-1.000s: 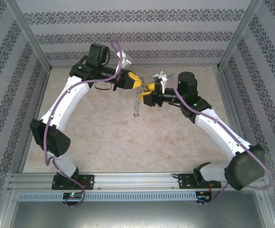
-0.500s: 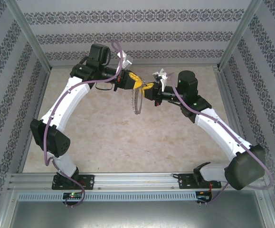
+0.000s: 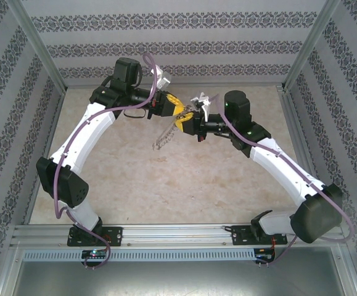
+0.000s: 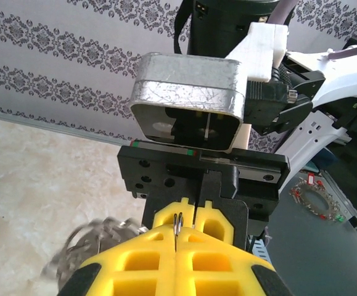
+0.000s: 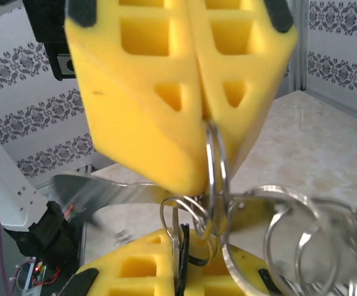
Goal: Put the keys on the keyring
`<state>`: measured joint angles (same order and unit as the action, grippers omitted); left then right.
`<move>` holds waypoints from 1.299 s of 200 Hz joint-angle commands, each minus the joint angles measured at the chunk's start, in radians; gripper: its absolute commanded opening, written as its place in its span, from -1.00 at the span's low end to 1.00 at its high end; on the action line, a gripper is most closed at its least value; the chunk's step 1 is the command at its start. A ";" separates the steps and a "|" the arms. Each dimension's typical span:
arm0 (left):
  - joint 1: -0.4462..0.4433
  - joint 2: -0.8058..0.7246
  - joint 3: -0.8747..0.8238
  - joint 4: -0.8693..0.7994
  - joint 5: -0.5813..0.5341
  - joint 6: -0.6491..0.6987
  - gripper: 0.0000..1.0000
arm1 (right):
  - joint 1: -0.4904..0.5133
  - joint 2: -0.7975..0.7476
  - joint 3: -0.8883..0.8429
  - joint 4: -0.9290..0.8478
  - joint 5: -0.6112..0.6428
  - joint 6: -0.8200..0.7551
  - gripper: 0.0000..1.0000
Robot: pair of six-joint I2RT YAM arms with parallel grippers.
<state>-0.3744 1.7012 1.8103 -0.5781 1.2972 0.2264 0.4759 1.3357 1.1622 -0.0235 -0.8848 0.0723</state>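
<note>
My left gripper (image 3: 177,110) and right gripper (image 3: 185,121) meet tip to tip above the far middle of the table. The left gripper (image 4: 177,229) is shut on a thin double wire of the keyring (image 4: 178,222). The rest of the keyring (image 3: 164,137) swings blurred below and to the left. In the right wrist view, the left gripper's yellow fingers (image 5: 166,92) pinch a ring (image 5: 214,161) from above. My right gripper (image 5: 184,256) is shut on the keys (image 5: 181,262), a thin silvery part with a black piece, linked among small rings.
The beige table (image 3: 135,179) lies below, fenced by patterned walls and metal posts (image 3: 39,52). A second ring with red bits (image 4: 314,198) lies on a grey surface off the table. A blurred metal blade (image 5: 104,191) sticks out left of the rings.
The right gripper has shut and moved up-left against the left gripper's tips. The keyring, which hung straight down, now swings out to the left, blurred.
</note>
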 commanded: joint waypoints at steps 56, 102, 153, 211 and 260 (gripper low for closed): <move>-0.019 -0.037 -0.005 0.110 -0.003 -0.022 -1.00 | -0.014 -0.031 -0.007 -0.031 -0.089 -0.002 -0.10; -0.019 -0.037 -0.016 0.123 0.006 -0.029 -1.00 | -0.133 -0.178 -0.106 0.034 -0.113 0.077 -0.10; -0.019 -0.044 -0.043 0.173 0.002 -0.063 -1.00 | -0.171 -0.190 -0.116 0.255 -0.083 0.244 -0.40; -0.017 -0.092 -0.167 0.433 -0.076 -0.233 -1.00 | -0.196 -0.094 -0.152 0.664 -0.014 0.620 -0.10; 0.003 -0.113 -0.274 0.684 -0.191 -0.404 -1.00 | -0.203 0.012 -0.220 1.095 0.062 0.909 -0.02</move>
<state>-0.3794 1.6272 1.5635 -0.1158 1.1629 -0.0528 0.2768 1.3022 0.9714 0.7311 -0.8627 0.7704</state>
